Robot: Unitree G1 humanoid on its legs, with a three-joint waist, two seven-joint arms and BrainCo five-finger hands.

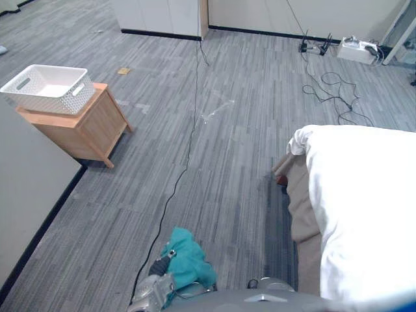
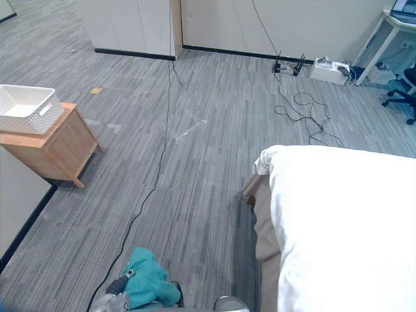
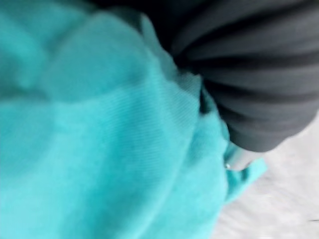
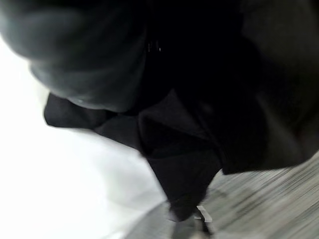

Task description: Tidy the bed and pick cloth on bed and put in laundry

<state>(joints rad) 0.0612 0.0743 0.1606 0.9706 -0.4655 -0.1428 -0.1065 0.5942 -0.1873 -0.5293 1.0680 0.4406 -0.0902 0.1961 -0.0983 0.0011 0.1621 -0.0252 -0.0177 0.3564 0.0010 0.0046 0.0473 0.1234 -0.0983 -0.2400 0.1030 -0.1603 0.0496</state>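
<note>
A bunched teal knitted cloth sits low at the robot's left side, above the grey striped carpet floor and well apart from the bed. It is heaped over the left hand, whose dark ribbed cover shows beside it. In the left wrist view the teal fabric lies right against that cover and hides the grasp, but the hand is closed on it. The wide bed with a smooth white duvet stands to the robot's right, and a beige under-sheet hangs down its near side towards the carpet. Across the floor to the left, a white perforated plastic basket rests on top of a small light wooden bedside cabinet, which stands close to a grey wall. The right hand appears in its own wrist view as a dark blurred mass, perhaps with black fabric hanging under it, above the white bedding; it is closed.
</note>
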